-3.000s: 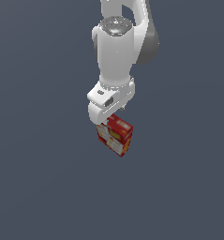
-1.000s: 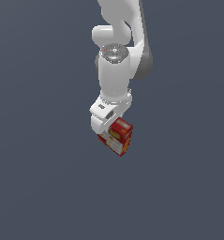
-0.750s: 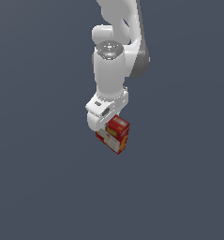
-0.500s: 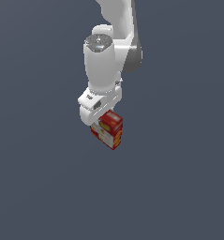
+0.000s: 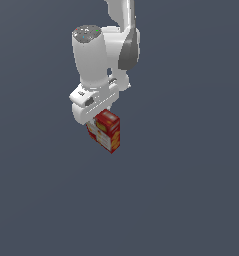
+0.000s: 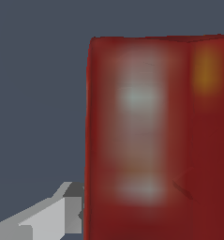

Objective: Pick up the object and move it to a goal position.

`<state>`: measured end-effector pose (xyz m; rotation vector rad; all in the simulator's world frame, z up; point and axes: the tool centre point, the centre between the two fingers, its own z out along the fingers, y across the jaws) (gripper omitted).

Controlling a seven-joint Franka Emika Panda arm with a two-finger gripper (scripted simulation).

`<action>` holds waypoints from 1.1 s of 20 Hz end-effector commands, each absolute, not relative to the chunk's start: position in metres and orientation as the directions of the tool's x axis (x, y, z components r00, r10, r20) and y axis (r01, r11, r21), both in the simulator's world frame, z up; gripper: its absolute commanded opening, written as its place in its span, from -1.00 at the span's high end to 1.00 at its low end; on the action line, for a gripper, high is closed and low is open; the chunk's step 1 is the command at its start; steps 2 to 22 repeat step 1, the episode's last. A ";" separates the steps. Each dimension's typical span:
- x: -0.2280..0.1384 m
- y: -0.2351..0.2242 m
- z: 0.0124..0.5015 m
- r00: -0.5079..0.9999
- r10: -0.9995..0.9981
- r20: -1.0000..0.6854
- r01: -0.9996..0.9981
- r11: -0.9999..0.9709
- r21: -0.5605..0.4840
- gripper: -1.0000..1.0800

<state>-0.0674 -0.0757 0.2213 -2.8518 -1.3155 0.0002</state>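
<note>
At centre frame, the white gripper (image 5: 97,120) clamps the small red rectangular carton (image 5: 108,133); the wrist view shows one grey fingertip (image 6: 72,206) touching it.

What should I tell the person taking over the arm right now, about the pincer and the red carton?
Pincer: shut on the red carton, gripping its upper part; one finger shows against the carton's side in the wrist view.
Carton: hangs below the white hand, slightly tilted, with nothing seen touching it from beneath.
Done: the carton is picked up.
Left: carry it to the goal position. No goal marker shows in either view, so confirm the target before moving.
</note>
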 end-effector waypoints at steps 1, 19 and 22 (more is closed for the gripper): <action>-0.069 -0.078 0.223 0.648 0.762 0.000 0.762 -0.648 0.000 1.00; -0.069 -0.078 0.223 0.648 0.762 0.000 0.762 -0.648 0.000 1.00; -0.069 -0.078 0.223 0.648 0.762 0.000 0.762 -0.648 0.000 1.00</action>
